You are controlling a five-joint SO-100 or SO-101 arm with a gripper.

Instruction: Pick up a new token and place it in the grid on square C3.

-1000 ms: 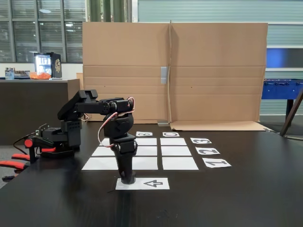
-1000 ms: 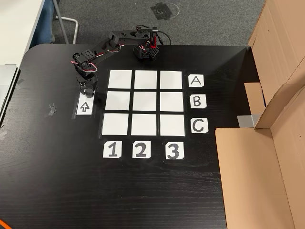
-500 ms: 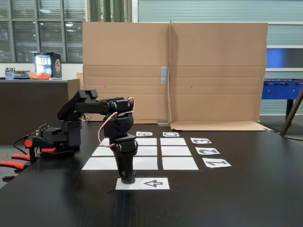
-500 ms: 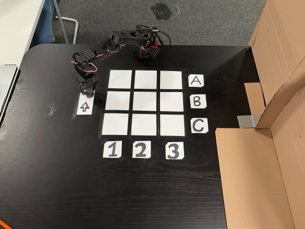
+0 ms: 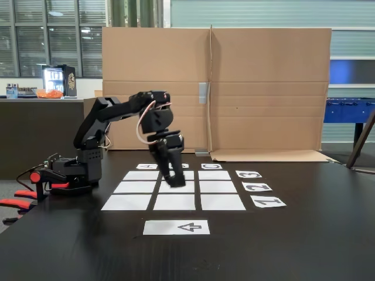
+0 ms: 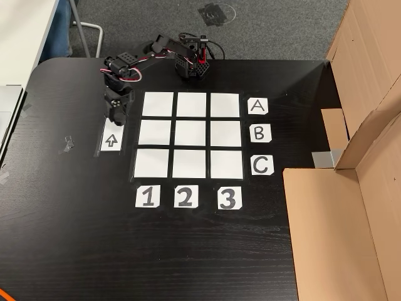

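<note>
My gripper (image 5: pixel 175 181) hangs raised above the table, pointing down, level with the grid's (image 5: pixel 179 202) centre in the low fixed view. From above, the gripper (image 6: pixel 115 119) is over the upper end of the arrow sheet (image 6: pixel 111 140), just left of the grid (image 6: pixel 191 135). Its fingers look closed around a small dark lump, the token (image 5: pixel 176 183), black on black and hard to make out. Square C3 (image 6: pixel 226 164) is bare, the corner by the C and 3 labels; it is the far right square C3 (image 5: pixel 214 175) in the low view.
The arm's base (image 6: pixel 191 63) with red clamps (image 5: pixel 35 177) sits at the table's edge. A tall cardboard wall (image 5: pixel 234 88) stands behind the grid; the same cardboard (image 6: pixel 351 207) lies right of it from above. Number labels (image 6: pixel 184 197) and letter labels (image 6: pixel 259 133) edge the grid.
The gripper was down on the end of the arrow sheet; it has lifted up and swung toward the grid. The sheet now lies bare in the low view.
</note>
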